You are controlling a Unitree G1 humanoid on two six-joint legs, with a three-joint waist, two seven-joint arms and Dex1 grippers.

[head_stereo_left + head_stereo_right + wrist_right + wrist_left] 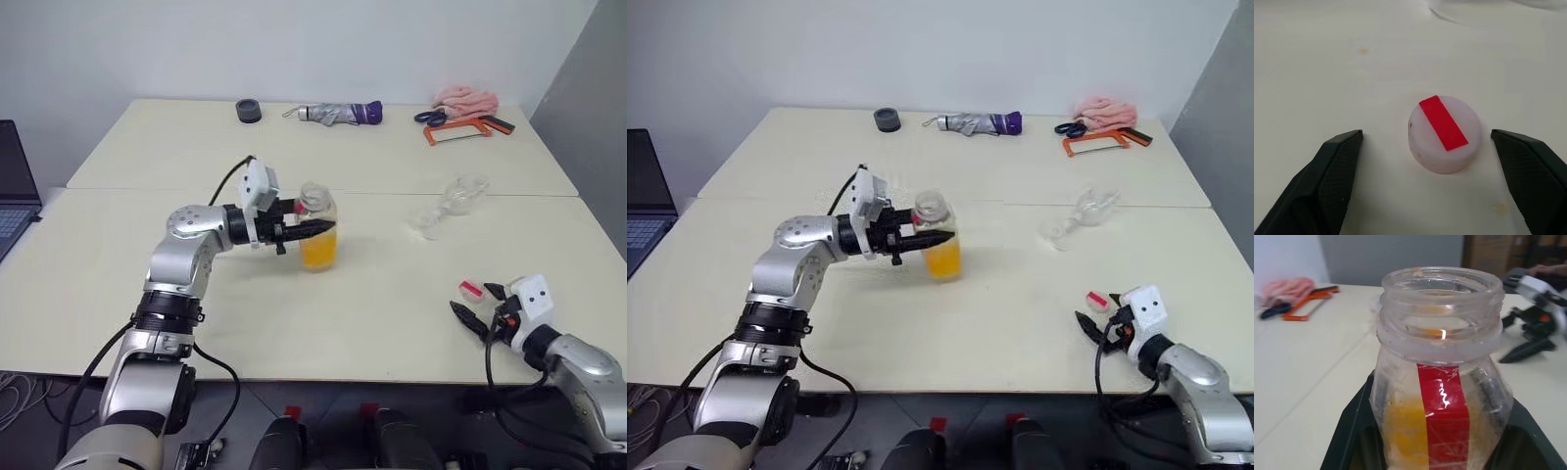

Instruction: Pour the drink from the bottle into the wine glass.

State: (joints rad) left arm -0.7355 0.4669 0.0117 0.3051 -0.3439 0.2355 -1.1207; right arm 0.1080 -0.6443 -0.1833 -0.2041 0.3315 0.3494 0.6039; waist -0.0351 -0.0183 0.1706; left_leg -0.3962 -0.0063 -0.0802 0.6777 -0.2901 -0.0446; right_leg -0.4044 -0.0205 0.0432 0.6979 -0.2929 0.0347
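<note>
Near the middle of the table (118, 294) my left gripper (313, 229) is closed on the one bottle (318, 231), which is held upright in the air, uncapped, with drink (319, 251) in its lower half. On all sides of it I see free surface. One wine glass (453, 203) lies on its side further right, well apart. My right gripper (1425, 161) has its fingers spread wide near the front edge, and one cap (1445, 133) sits on the table between them, not touching. Along the far edge I count one umbrella (341, 114), one black ring (249, 111), one saw (468, 127), one pink cloth (467, 99).
</note>
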